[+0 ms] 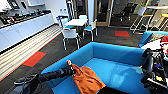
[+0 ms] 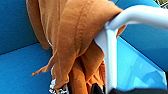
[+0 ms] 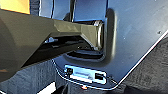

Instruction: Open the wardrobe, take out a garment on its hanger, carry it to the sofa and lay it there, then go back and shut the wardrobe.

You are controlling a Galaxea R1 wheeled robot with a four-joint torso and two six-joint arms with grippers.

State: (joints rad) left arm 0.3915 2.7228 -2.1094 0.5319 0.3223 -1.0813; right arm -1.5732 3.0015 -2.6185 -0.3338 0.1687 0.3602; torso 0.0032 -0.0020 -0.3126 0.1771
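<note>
The bright blue sofa [image 1: 120, 72] lies right in front of me, its wide seat bare on the right half. My left gripper [image 1: 70, 70] reaches in from the left over the sofa's near arm and is shut on the hanger. The rust-orange garment [image 1: 86, 78] hangs from it in a bunch and droops onto the seat's left part. In the left wrist view the white hanger [image 2: 111, 50] bends over the orange garment [image 2: 72, 37], with the blue sofa [image 2: 17, 70] behind. My right arm [image 1: 148, 66] hangs dark at the right edge, apart from the garment.
A white table with light chairs [image 1: 76, 23] stands beyond the sofa. A long white counter [image 1: 22, 27] runs along the left wall. Another blue seat [image 1: 150, 37] with things on it is at the right. Dark carpet with a red tile [image 1: 34, 59] lies to the left.
</note>
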